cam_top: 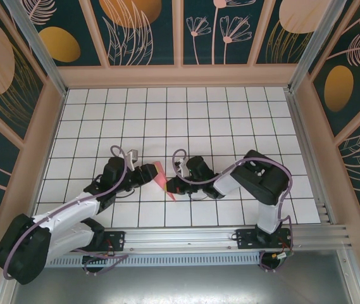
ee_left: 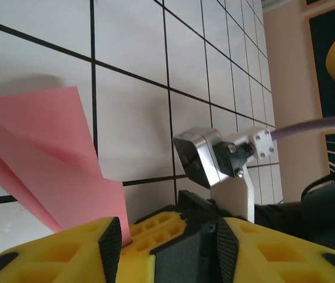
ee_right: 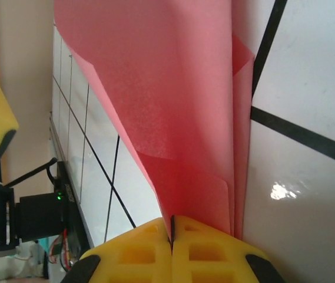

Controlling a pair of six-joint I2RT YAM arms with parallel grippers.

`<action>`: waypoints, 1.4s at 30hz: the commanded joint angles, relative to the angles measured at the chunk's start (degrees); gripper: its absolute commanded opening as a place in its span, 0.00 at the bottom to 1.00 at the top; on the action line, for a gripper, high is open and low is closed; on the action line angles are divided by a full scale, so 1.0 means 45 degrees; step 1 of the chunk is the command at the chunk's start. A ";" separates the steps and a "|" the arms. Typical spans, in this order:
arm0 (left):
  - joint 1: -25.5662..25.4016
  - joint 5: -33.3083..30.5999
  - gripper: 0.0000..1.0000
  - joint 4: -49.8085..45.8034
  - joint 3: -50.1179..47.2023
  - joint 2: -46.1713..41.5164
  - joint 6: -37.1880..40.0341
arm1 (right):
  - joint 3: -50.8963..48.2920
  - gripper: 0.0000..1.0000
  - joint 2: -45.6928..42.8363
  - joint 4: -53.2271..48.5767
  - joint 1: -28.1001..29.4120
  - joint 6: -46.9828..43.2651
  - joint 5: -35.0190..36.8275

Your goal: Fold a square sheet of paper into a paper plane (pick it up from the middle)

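Paper plane [cam_top: 162, 178] runs near-to-far, narrow tip toward the arm bases [cam_top: 180, 242].

1. The paper [ee_right: 179, 118] is plain salmon-pink.
2. My right claw's pads [ee_right: 208, 253] are yellow, black-cornered; my left claw's pads [ee_left: 55, 259] match.
3. The table [cam_top: 167, 114] is white with black grid lines.
4. At twelve o'clock, the wall [cam_top: 157, 44] is dark teal with peach plant outlines.
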 commanded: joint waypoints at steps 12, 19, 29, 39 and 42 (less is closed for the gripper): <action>0.0049 0.1130 0.51 0.3263 -0.0745 0.1081 -0.0102 | 0.0628 0.00 0.1071 -0.0163 -0.0334 0.1840 -0.1078; 0.0030 0.1411 0.52 0.4125 -0.0661 0.2320 -0.0089 | 0.0482 0.00 0.1345 0.0220 -0.0353 0.2250 -0.1028; -0.0053 0.1383 0.55 0.5206 -0.0419 0.3803 0.0022 | 0.0436 0.00 0.1344 -0.0073 -0.0446 0.2315 -0.0933; -0.0050 0.1276 0.53 0.5682 -0.0087 0.5805 0.0178 | 0.0413 0.00 0.1255 -0.0210 -0.0470 0.2360 -0.0794; -0.0063 0.0658 0.52 0.4707 -0.0061 0.5878 0.0132 | 0.0463 0.00 0.1096 -0.0628 -0.0456 0.2207 -0.0596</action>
